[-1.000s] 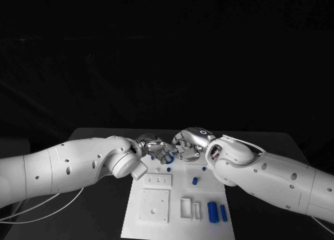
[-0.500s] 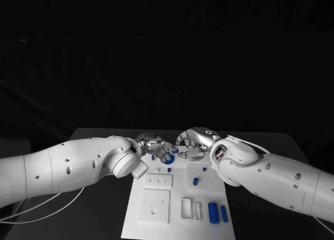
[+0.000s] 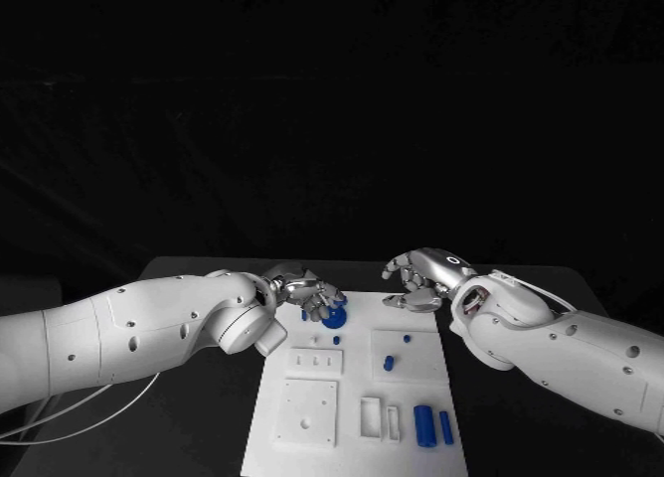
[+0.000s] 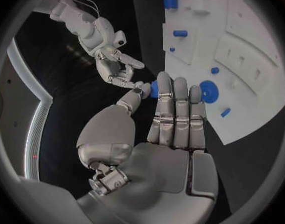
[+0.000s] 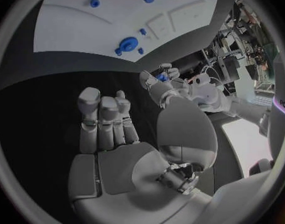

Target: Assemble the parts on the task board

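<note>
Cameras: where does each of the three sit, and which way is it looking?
Head view: on the robot's head, looking down at the white board; both arms reach in.
Left wrist view: behind the left hand, facing the board; its own palm shows, pinching a small blue piece.
Right wrist view: behind the right hand, facing the board; its own empty palm shows.
Shared: each wrist view shows the other hand, and both show the blue disc on the board.
</note>
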Tool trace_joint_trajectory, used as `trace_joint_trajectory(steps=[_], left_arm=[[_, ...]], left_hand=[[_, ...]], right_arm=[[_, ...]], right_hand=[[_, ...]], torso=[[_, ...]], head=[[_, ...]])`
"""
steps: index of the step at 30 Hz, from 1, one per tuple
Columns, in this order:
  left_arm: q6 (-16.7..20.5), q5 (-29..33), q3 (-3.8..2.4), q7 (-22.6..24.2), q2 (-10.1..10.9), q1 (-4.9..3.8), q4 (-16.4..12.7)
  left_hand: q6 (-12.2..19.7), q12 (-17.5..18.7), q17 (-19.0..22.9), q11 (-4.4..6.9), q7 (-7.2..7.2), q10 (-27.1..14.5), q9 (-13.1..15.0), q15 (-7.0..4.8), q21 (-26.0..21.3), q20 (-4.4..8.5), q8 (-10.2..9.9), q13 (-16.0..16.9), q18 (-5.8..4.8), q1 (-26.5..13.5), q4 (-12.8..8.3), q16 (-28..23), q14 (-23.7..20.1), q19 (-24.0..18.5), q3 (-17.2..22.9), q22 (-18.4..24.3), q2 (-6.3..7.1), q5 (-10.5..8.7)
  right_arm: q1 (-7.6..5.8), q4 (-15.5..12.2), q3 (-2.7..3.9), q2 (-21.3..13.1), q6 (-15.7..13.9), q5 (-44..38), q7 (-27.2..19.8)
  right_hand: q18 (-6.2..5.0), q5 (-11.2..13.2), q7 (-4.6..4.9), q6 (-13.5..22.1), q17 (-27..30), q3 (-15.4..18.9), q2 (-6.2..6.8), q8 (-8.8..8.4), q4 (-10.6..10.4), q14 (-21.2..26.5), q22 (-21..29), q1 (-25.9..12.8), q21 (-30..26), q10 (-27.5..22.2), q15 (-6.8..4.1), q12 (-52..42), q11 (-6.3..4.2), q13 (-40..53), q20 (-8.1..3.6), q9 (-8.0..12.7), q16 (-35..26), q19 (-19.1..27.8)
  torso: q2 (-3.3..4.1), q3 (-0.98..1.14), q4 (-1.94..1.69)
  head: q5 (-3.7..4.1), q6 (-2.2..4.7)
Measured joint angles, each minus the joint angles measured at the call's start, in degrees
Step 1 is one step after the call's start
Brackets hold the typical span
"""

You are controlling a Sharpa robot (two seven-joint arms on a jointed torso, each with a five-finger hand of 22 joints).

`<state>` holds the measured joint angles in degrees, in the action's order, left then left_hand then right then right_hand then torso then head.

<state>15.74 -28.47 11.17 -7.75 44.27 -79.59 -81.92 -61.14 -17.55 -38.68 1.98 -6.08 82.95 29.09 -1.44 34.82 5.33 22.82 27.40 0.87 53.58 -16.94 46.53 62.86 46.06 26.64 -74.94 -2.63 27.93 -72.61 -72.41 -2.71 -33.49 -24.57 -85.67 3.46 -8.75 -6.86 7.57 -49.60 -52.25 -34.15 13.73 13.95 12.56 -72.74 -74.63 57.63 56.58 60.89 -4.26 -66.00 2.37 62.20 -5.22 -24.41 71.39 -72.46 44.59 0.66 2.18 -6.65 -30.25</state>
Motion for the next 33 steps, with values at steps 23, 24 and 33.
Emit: trace_joint_trajectory(steps=[23,24,33], left_arm=[[-4.2,-21.9,2.41,-13.1,-0.2,0.03,1.5],[-4.3,-22.3,2.43,-13.4,-0.2,0.08,1.6],[-5.2,-24.9,2.71,-15.3,-0.5,0.48,1.7]], left_hand=[[-0.4,-0.5,0.1,0.12,-0.03,0.4,1.1,-0.25,0.8,-0.2,0.0,1.2,0.0,-0.3,0.1,0.7,0.2,-0.6,0.2,0.0,0.75,0.42],[-0.4,-0.9,0.1,0.21,-0.02,0.6,1.2,-0.64,1.4,-0.2,0.0,1.4,0.01,-0.3,0.0,1.1,0.6,-0.6,0.3,0.0,0.75,0.41],[-1.3,-12.1,-4.6,2.06,0.69,1.6,2.1,-5.59,16.0,2.06,0.0,10.7,1.35,0.9,0.3,12.2,6.7,8.3,-0.7,0.0,1.53,0.2]], right_arm=[[-0.24,9.4,0.88,-3.3,-3.2,32.5,-9.7],[-0.28,9.6,0.94,-3.3,-3.1,33.8,-10.0],[-0.45,10.3,1.16,-3.3,-2.4,39.8,-11.6]], right_hand=[[-3.5,-5.2,2.8,2.4,10.7,0.7,-2.84,1.0,1.5,9.4,11.4,-0.9,-22.6,-7.8,3.42,19.0,2.03,-19.0,9.06,-1.0,-26.3,14.4],[-4.09,-5.3,2.97,2.5,11.7,0.8,-2.97,1.35,2.1,9.8,12.6,-1.0,-24.5,-7.6,3.83,21.5,2.19,-21.9,9.76,-1.0,-28.8,15.3],[-5.37,-5.9,3.04,2.6,12.6,1.7,-3.19,1.51,2.9,9.6,14.3,-1.2,-27.3,-6.3,4.46,24.7,2.44,-27.8,10.88,-1.0,-33.1,15.6]], torso=[[-0.3,0.0,-0.04],[-0.33,0.03,-0.04],[-0.34,0.04,-0.01]], head=[[-0.73,-0.81],[-0.76,-0.85],[-0.94,-1.22]])
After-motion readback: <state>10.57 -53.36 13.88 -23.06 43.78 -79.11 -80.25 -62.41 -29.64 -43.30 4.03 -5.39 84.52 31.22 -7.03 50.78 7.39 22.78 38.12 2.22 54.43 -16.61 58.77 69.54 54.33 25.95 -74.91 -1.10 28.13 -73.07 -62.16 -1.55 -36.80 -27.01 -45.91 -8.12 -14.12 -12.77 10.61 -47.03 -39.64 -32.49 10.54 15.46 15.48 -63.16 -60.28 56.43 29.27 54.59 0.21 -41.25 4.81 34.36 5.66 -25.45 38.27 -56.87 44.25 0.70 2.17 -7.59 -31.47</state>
